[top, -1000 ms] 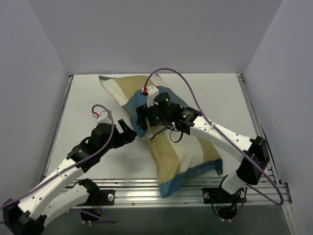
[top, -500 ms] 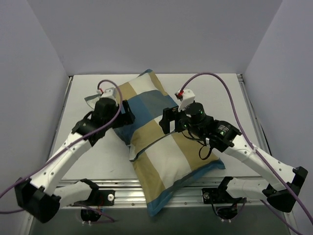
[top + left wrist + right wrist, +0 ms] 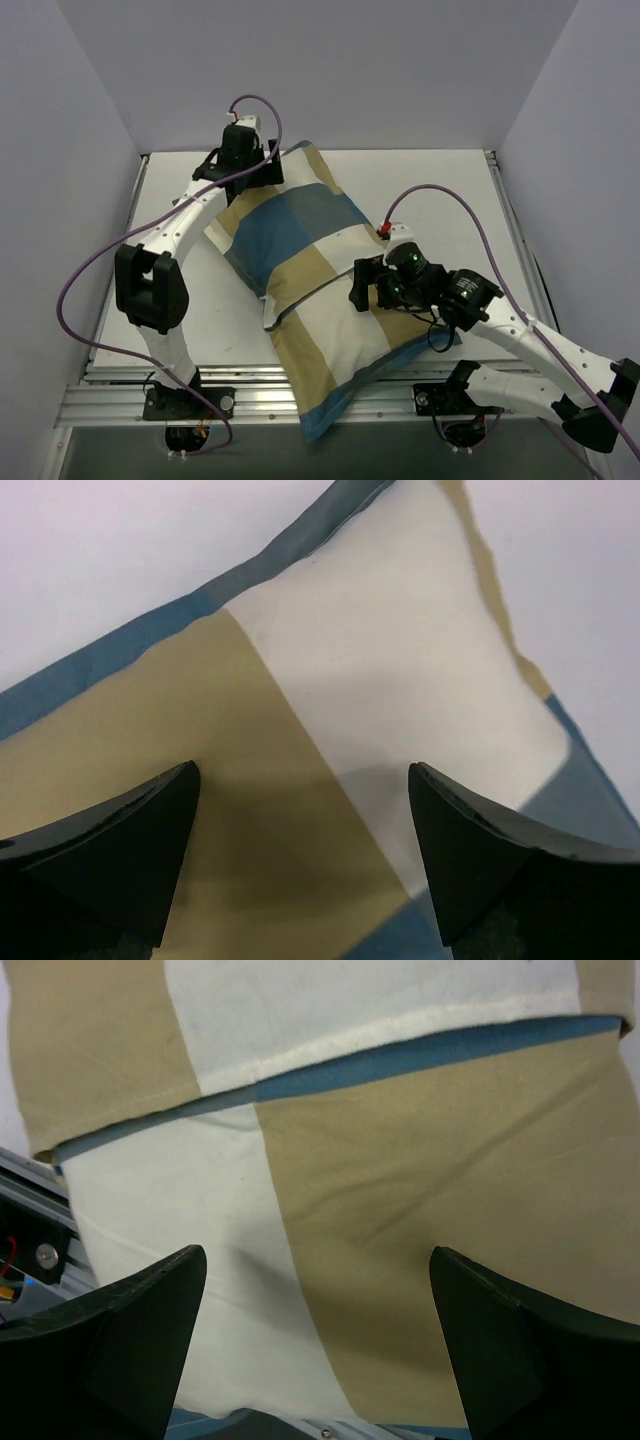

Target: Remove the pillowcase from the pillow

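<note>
Left tool (image 3: 302, 772) reached pillowcase (image 3: 300, 250) corner, perhaps touching

White-black arms (image 3: 556, 345), purple cables (image 3: 452, 190), perhaps green lights (image 3: 409, 268).

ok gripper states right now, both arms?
Left gripper: open, fingers spread, holding nothing, over the far corner of the pillowcase.
Right gripper: open, holding nothing, over the pillowcase near its blue-edged opening.
</note>
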Action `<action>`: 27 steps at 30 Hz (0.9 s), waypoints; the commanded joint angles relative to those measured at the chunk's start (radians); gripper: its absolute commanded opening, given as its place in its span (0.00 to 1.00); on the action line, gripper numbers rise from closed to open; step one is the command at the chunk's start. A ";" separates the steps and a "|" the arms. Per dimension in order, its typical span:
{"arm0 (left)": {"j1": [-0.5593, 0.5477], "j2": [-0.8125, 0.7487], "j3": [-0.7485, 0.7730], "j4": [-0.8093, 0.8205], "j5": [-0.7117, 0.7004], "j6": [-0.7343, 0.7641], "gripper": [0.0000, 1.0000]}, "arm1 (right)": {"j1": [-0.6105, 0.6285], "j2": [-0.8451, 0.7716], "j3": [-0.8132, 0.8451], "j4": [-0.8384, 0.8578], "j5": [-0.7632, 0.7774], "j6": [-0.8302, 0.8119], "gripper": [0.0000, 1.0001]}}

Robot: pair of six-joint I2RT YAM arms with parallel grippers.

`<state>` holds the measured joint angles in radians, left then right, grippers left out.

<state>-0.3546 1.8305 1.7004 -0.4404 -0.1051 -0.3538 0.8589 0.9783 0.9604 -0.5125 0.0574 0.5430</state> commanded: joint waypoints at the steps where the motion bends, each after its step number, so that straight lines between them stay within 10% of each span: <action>1: 0.031 0.050 0.001 -0.035 -0.041 -0.005 0.94 | 0.002 0.026 -0.057 -0.017 -0.016 0.026 0.89; 15: 0.210 -0.489 -0.847 0.112 0.142 -0.272 0.94 | -0.316 0.402 0.050 0.340 -0.082 -0.175 0.84; 27: 0.186 -0.889 -0.664 -0.170 0.188 -0.103 0.94 | -0.347 0.697 0.435 0.402 0.004 -0.273 0.85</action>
<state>-0.1570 0.9810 0.9455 -0.5167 0.0051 -0.5121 0.5011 1.6897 1.3418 -0.1333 0.0422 0.3019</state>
